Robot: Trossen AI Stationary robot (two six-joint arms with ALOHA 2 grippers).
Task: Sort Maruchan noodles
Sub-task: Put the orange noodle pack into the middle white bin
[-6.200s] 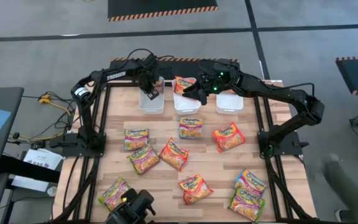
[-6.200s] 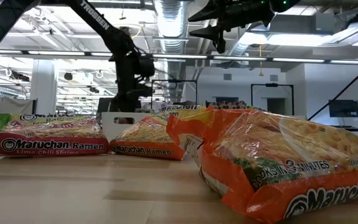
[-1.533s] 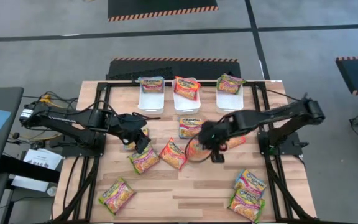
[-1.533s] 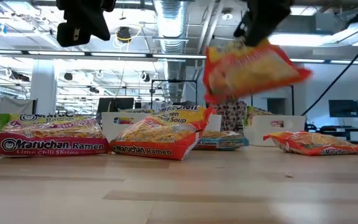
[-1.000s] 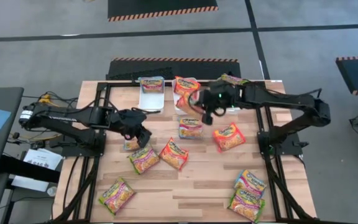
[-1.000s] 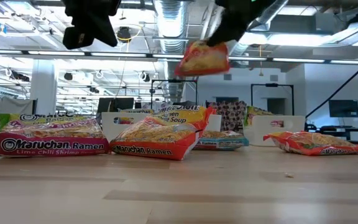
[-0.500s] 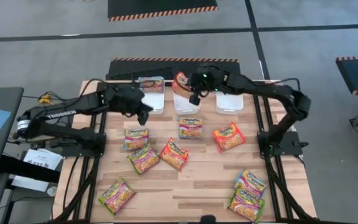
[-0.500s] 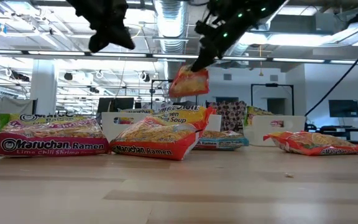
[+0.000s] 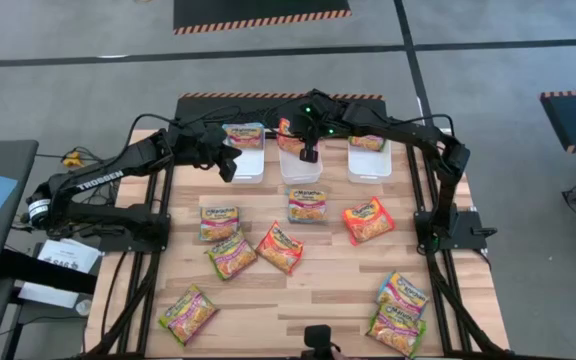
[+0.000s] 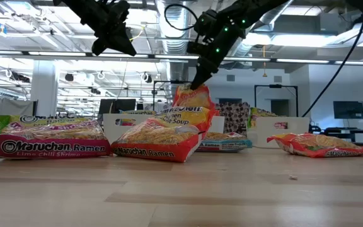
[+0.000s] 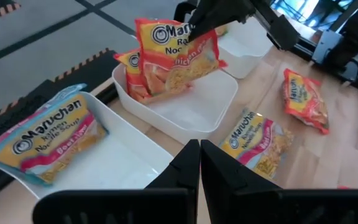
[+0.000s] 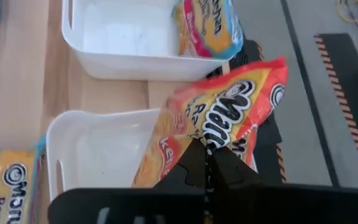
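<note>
Table (image 9: 298, 300): wooden, framed by black rails; open boards between the middle cluster and the near-edge packets.
Bins: three, white, in a row at the far edge; left bin (image 9: 245, 160) holds one blue packet (image 11: 45, 134); middle bin (image 9: 301, 167) holds one orange packet (image 11: 143, 78); right bin (image 9: 368, 160) holds one packet.
Loose noodles (image 9: 278, 245): eight flat on the boards; five mid-table, three near the front edge.
Right gripper (image 9: 309, 152): over middle bin; fingers pinching an orange-red packet (image 12: 219, 118) by its edge, hanging into the bin.
Left gripper (image 9: 228, 166): by left bin; fingers (image 11: 185, 168) pressed together, empty.
</note>
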